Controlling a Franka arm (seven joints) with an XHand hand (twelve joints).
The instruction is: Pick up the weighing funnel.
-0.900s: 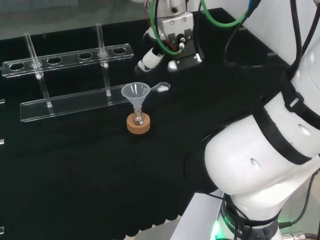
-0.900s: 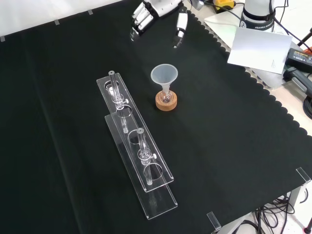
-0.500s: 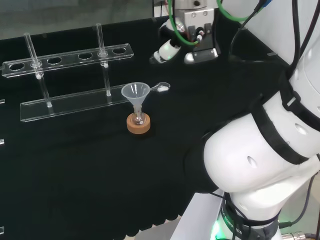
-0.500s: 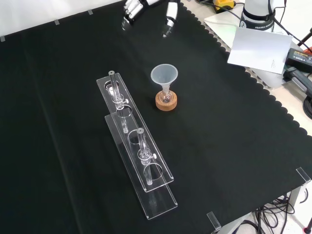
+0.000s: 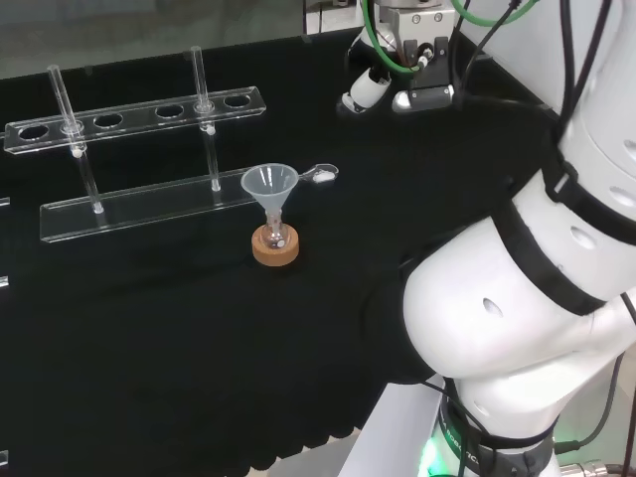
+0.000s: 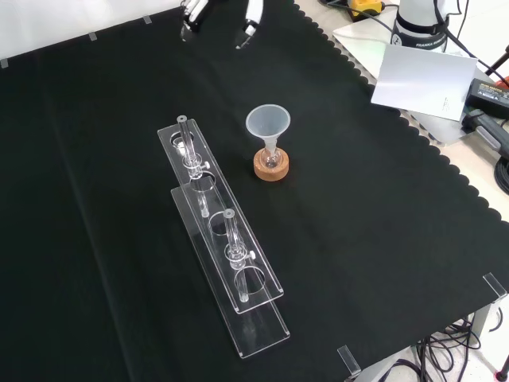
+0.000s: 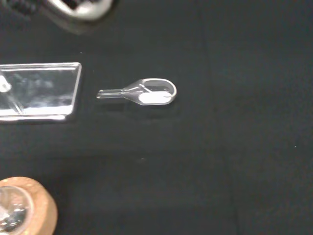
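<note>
The hand (image 5: 368,91) hangs above the far part of the black cloth (image 5: 149,338), apart from every piece on it. In the front view its fingers (image 6: 192,11) and thumb point down with a wide gap between them and have hold of nothing.

The weighing funnel (image 5: 321,174) lies on the cloth, free of the hand. In the head view it is just to the right of the big funnel's mouth and below the hand. The wrist view shows it flat on its side (image 7: 146,92), stem pointing at the corner of the clear rack (image 7: 41,90), close to it but not touching. A small white patch sits in its bowl, possibly powder.

The funnel (image 5: 268,185) stands mouth up with its stem in a small flask (image 5: 276,235) on a cork ring (image 5: 275,251), just in front of the rack (image 5: 139,112) in the head view.
</note>
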